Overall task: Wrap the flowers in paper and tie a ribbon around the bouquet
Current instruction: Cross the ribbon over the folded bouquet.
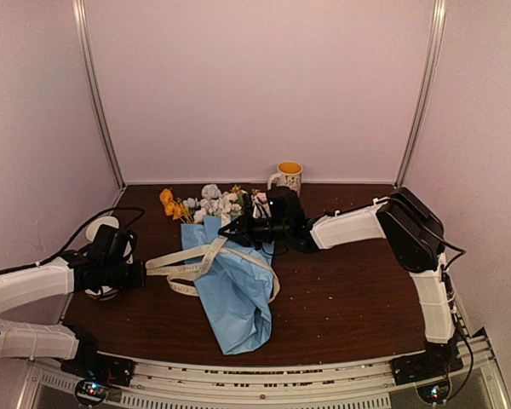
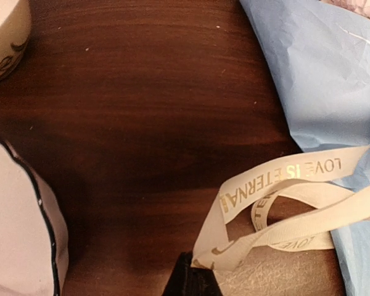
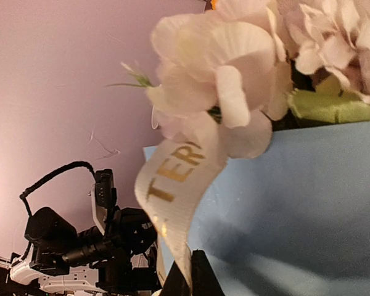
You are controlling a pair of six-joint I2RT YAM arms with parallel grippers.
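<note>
1. From above, the bouquet lies on the bench [image 1: 349, 290]. The flowers [image 1: 209, 203] stick out of the far end of the blue paper [image 1: 238, 298], and a mug [image 1: 288, 177] stands just beyond that end. The ribbon [image 1: 192, 260] crosses the paper's far half and sags in loose loops off the paper's left side. The left arm [image 1: 34, 285] has its jaws clenched on one ribbon end, left of the paper. The right arm [image 1: 349, 226] has its jaws clenched on the other end, over the paper's far edge.

2. In the left wrist view, the ribbon [image 2: 296, 169] is flat cream fabric with gold lettering. It folds and twists just left of the paper [image 2: 320, 74], and its tail is pinched at the bottom of the view, above the bare bench [image 2: 142, 123]. It looks limp and probably slick, so it is best gripped flat across its width, close to the end.

3. In the right wrist view, the ribbon [image 3: 172, 185] rises from the closed jaws and curls against a pale flower head [image 3: 234, 80] above the paper's top edge [image 3: 296, 203].
   - The paper looks thin and likely to crease or tear.
   - The flower heads look light and easily bent.
   - The bouquet probably weighs little, so a hard pull would drag it. Hold the ribbon, not the paper.
</note>
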